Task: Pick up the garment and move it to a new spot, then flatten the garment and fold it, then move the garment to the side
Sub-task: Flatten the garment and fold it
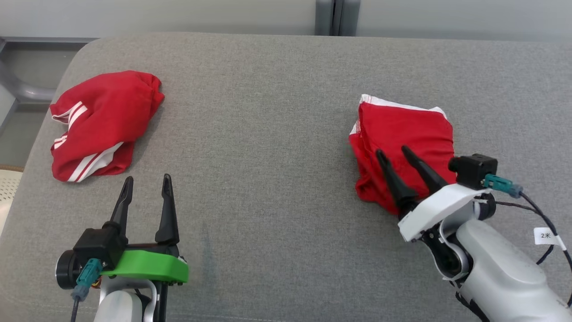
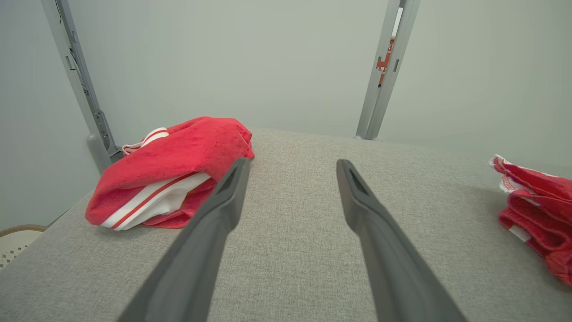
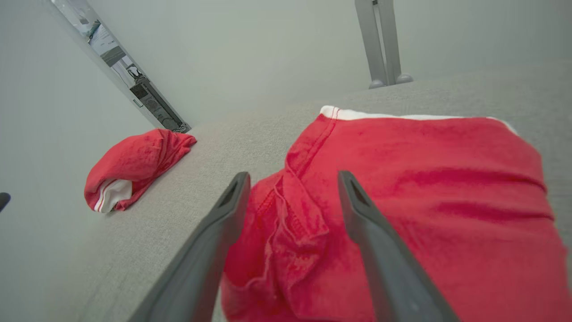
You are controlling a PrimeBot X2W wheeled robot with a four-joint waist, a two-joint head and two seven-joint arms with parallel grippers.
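Head view: cable tag [image 1: 546, 235] reads "2米"; right hand [image 1: 393, 151] released above the red garment [image 1: 402, 127], left hand [image 1: 148, 178] also spread.

The left gripper [image 2: 292, 163] rises from 6 o'clock, its two dark fingers [image 2: 208, 232] spread wide with nothing between them, above a grey padded table [image 2: 295, 250]. At 10 o'clock lies a crumpled red garment with white stripes [image 2: 178, 161]. The left finger's tip overlaps its near edge, and whether they touch cannot be told. At 3 o'clock, well apart from the fingers, a second red garment [image 2: 536, 210] with white trim is cut off by the frame's edge. A grey metal post [image 2: 384, 76] stands at 1 o'clock and another post [image 2: 78, 76] at 11 o'clock, before a pale wall [image 2: 232, 58].
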